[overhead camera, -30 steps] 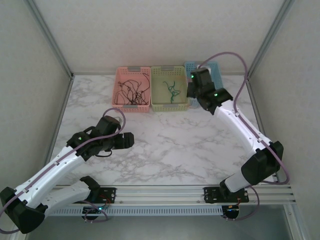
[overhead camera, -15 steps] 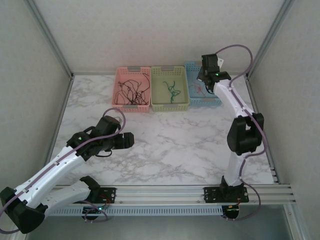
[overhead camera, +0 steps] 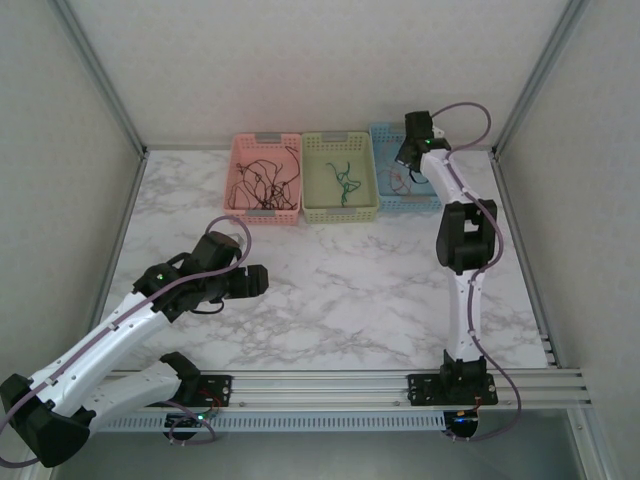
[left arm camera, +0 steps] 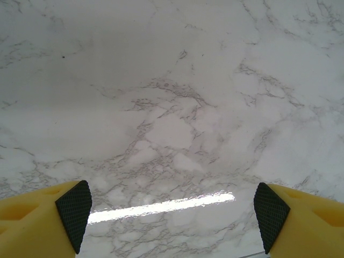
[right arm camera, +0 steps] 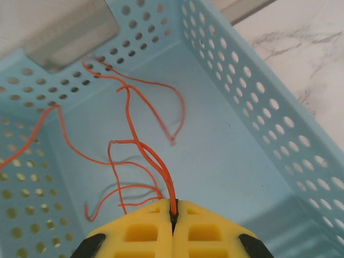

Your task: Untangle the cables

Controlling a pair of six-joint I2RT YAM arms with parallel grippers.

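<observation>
- Hovering left of centre, the left gripper [left arm camera: 172,215] has its fingers spread wide with nothing between them, above the bare marble table [overhead camera: 330,290]. That spot is clear of the work and suits it.
- Farther back, the right gripper [right arm camera: 173,212] pinches the orange cables [right arm camera: 129,107] tight at its fingertips. Their loops trail down into the blue basket [right arm camera: 258,123].
- A slow, straight move serves best here, so no loop snags the perforated wall. Whether one strand or two sits in the pinch is hard to tell.
- Alongside, the black cables [overhead camera: 265,180] lie in the pink basket [overhead camera: 265,213] and the green cables [overhead camera: 342,180] in the green basket [overhead camera: 340,214].
</observation>
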